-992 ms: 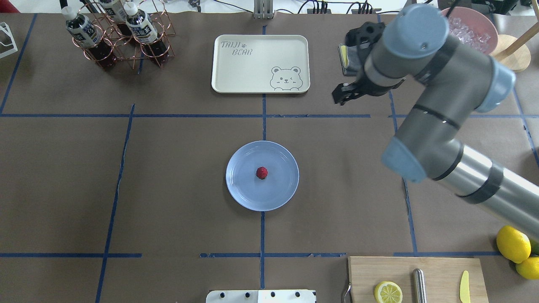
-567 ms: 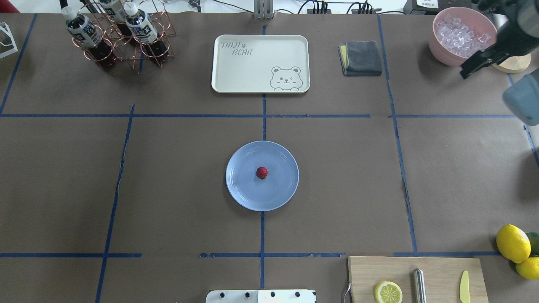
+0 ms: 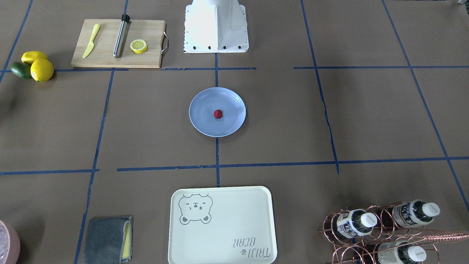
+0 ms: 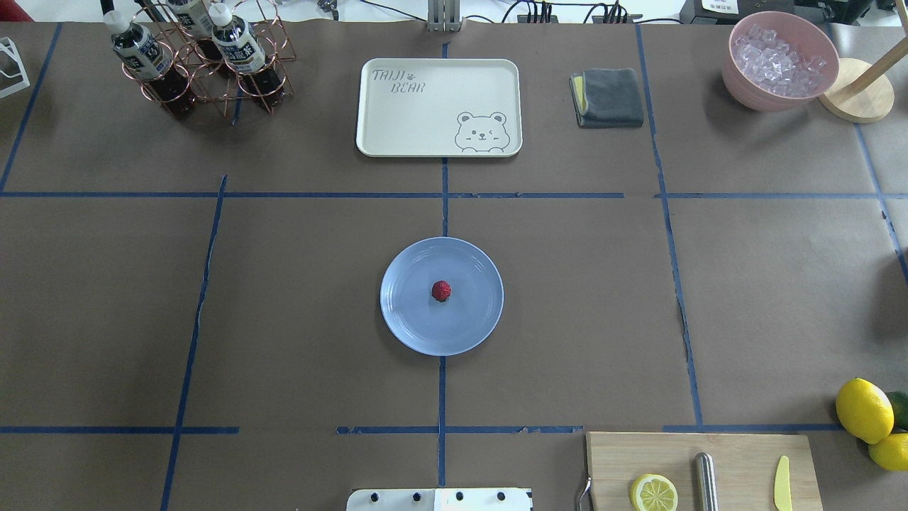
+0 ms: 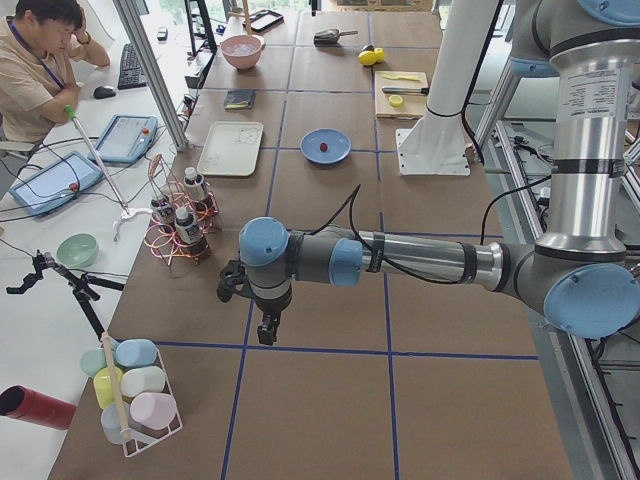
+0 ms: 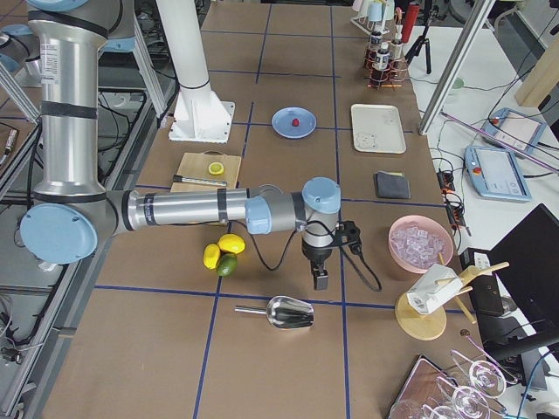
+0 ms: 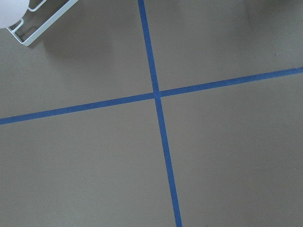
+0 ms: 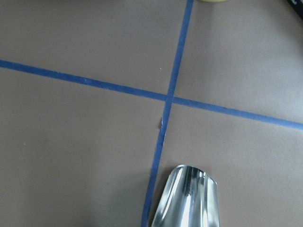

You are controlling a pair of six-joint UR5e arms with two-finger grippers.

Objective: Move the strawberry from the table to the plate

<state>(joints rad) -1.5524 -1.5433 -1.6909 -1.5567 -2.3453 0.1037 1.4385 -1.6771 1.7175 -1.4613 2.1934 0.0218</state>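
Red strawberry (image 4: 441,290) on plate (image 4: 411,319)

left claw (image 5: 266,332) and right claw (image 6: 320,280) too small to judge, avocado (image 4: 900,409) cut by edge

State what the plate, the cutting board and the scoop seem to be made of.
The plate looks like plastic: uniform light blue with a soft sheen. The cutting board looks like wood: tan and matte. The scoop is metal, probably polished steel, given its mirror-like reflections.

Overhead, front: opposed, steep, sharing plate (image 4: 404,323). Sides: along table (image 5: 450,400) from ends. Wrists: close, straight down beneath left claw (image 5: 267,330), right claw (image 6: 320,279).
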